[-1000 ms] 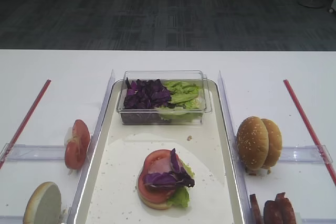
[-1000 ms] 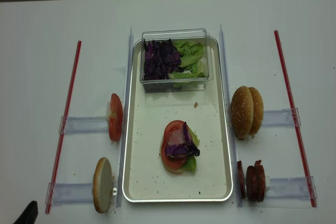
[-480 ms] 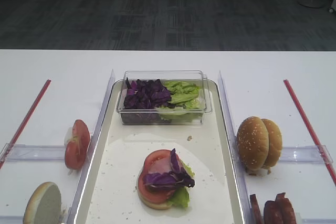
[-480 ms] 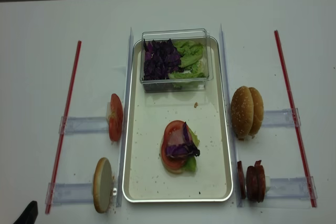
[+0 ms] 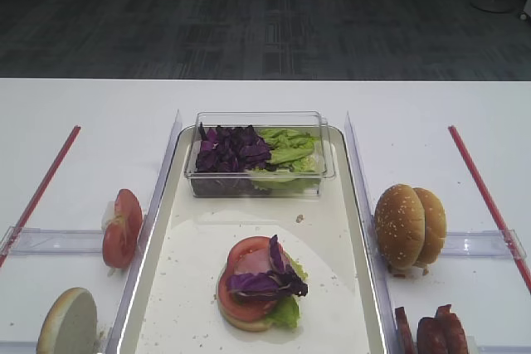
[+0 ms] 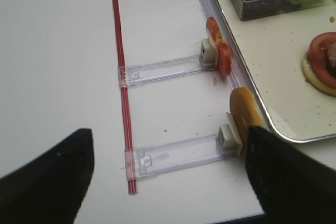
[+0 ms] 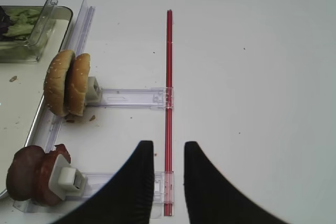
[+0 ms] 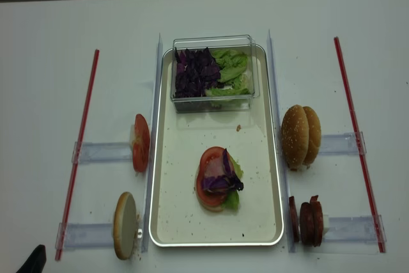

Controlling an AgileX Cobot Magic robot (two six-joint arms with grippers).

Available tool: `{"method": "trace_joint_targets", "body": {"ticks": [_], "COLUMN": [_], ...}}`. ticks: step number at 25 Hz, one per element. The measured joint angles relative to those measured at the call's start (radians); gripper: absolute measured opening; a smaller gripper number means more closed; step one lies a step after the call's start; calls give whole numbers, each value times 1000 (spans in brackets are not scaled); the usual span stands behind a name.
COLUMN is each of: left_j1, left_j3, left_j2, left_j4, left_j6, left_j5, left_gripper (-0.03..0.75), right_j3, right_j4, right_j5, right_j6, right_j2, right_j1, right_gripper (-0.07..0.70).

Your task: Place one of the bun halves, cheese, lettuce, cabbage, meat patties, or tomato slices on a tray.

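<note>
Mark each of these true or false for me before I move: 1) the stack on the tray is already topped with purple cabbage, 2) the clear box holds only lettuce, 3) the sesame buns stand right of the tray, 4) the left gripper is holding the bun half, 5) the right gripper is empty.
1. True: purple cabbage lies on top of the stack in the tray.
2. False: the clear box holds both purple cabbage and lettuce.
3. True: the sesame buns stand on edge right of the tray.
4. False: the left gripper is open, holding nothing; the bun half stands in its holder.
5. True: the right gripper holds nothing.
</note>
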Motion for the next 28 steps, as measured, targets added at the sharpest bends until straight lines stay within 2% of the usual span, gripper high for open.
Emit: {"method": "trace_joint_targets", "body": {"ticks": [28], "left_j1": [0], "left_j3": [0], "left_j2": [0], "left_j4": [0], "left_j6": [0], "left_j5": [0], "left_gripper": [545], "right_j3": [0], "right_j4": [0], "right_j5": [0], "right_j6": [0], "right_j2": [0], "right_j1": [0], "right_gripper": [193]}}
